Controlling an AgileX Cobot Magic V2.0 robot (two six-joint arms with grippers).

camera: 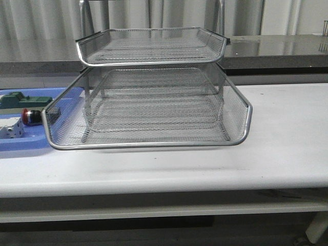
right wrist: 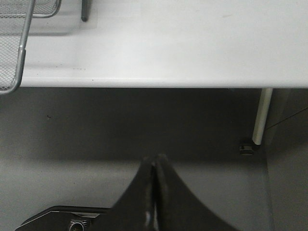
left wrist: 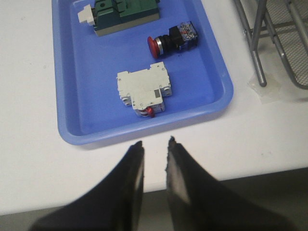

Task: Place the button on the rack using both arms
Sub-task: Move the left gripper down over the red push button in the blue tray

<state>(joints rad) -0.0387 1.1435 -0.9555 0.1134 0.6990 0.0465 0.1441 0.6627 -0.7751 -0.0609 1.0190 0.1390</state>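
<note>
Left gripper [left wrist: 154,143] hovering short of the blue tray [left wrist: 219,103], jaws a narrow slot apart and gripping nothing. Right gripper [right wrist: 155,161] hanging off the tabletop [right wrist: 192,43] edge, jaws pressed together, empty. Button [left wrist: 172,39] lying on its side in the tray, between the green block [left wrist: 126,14] and the white block [left wrist: 143,89], apart from both. Best widened before descending, closing across the black body, probably steadier than the rounded red head. Rack [camera: 148,115] waiting just beside the tray.

The rack [camera: 148,102] partly hides the button [camera: 32,117] in the front view
</note>
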